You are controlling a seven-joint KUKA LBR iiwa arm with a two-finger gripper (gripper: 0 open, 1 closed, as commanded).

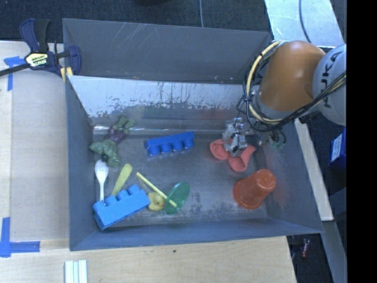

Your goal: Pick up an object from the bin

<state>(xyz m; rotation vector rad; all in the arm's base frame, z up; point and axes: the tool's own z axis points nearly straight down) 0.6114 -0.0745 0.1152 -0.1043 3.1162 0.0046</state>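
My gripper [235, 140] is down near the bin floor at the right, just under the orange wrist cover. Its metal fingertips sit right over a flat salmon-pink piece [231, 153] with rounded lobes, which spreads out to the left and below them. Whether the fingers close on that piece is hidden by the gripper body. An orange cup [254, 188] lies on its side just below and to the right of the gripper. A dark blue studded brick [170, 144] lies to the gripper's left in the middle of the bin.
At the left of the bin lie a green and purple toy figure [112, 140], a white spoon [102, 177], a yellow stick [122, 177], a light blue building block [121, 205] and a green leaf-shaped piece [175, 196] with a yellow rod.
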